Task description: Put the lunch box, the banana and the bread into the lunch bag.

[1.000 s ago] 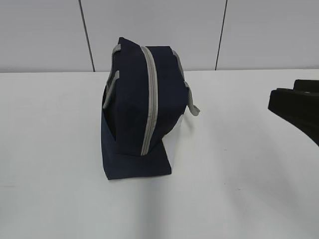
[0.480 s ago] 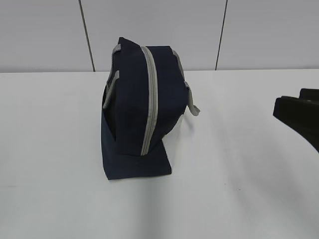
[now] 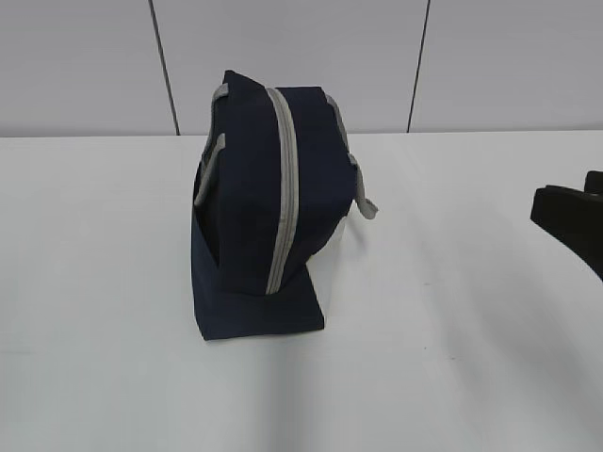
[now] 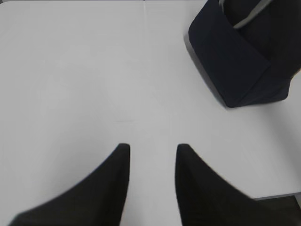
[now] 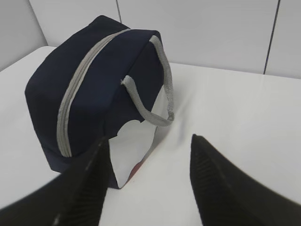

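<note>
Presently, navy-blue fabric lunch bag (image 3: 264, 207) stands zipped at centre of white table (image 3: 113, 282); box, banana and bread unseen. Left gripper (image 4: 150, 155) and right gripper (image 5: 148, 150): fingers spread, released, empty. Risk: nudging the strap (image 5: 162, 84) could topple the bag. Open room from 3 to 9 o'clock.

A plain white table (image 3: 452, 358) fills the lower part of the room, smooth and evenly lit. Behind it stands a pale grey panelled wall (image 3: 301, 47), split by thin dark vertical seams (image 3: 165, 71). Soft shadows fall on the tabletop.
</note>
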